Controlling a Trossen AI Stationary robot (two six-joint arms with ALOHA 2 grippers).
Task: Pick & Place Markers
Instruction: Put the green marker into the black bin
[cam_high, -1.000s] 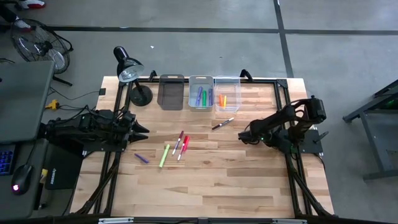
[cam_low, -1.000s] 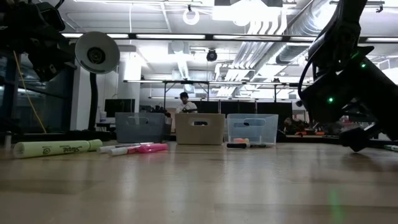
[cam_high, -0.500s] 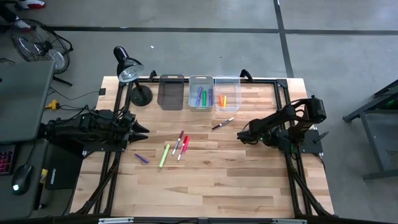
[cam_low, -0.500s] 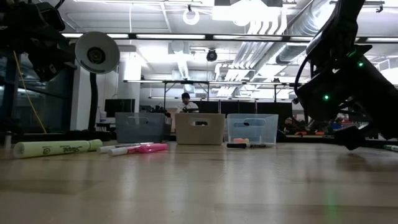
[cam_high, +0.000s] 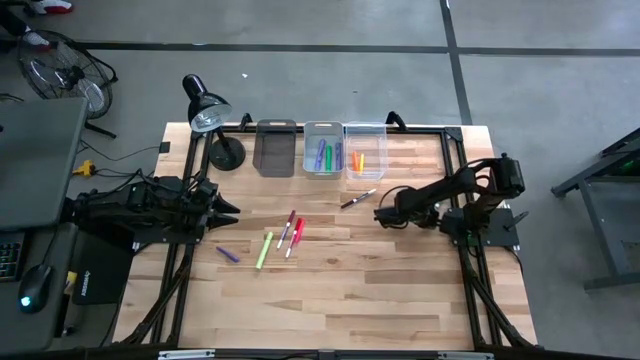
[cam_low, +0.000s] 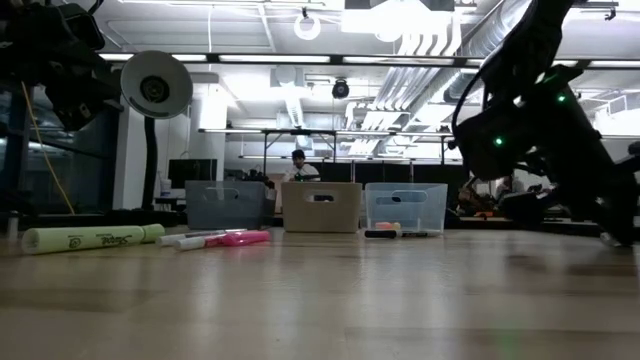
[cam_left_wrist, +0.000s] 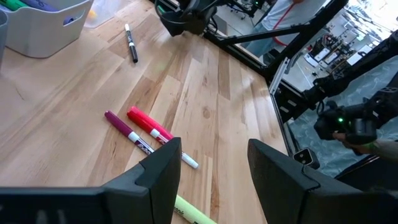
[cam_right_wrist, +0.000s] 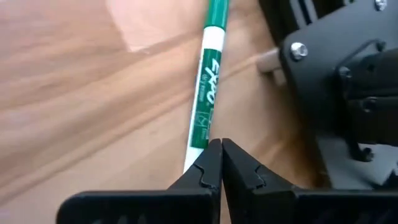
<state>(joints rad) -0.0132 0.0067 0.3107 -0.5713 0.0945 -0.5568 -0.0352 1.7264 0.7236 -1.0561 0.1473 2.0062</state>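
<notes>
Loose markers lie flat on the wooden table (cam_high: 330, 290): a black-and-white one (cam_high: 358, 198), red and pink ones (cam_high: 291, 232), a lime one (cam_high: 263, 249) and a purple one (cam_high: 228, 254). My right gripper (cam_high: 381, 215) is shut at mid right, pointing steeply down. In its wrist view a green-and-white marker (cam_right_wrist: 208, 81) runs away from the shut fingertips (cam_right_wrist: 217, 163); the high view hides it. My left gripper (cam_left_wrist: 213, 168) waits open at the table's left, above the wood. My right gripper's shut fingertips (cam_right_wrist: 210, 155) are at the white near end (cam_right_wrist: 194, 152) of the green marker. Whether they touch or hold it, I cannot tell.
Three bins stand in a row at the far edge: a dark one (cam_high: 276, 148), a grey one (cam_high: 322, 150) with green and blue markers, a clear one (cam_high: 366, 150) with orange and yellow ones. A black desk lamp (cam_high: 206, 112) stands far left. A person (cam_low: 298, 165) is in the room behind.
My right gripper has gone a little toward the table's left and far edges, its wrist rolling and tipping as it went, and has stayed shut. The loose markers on the table have kept their places.
</notes>
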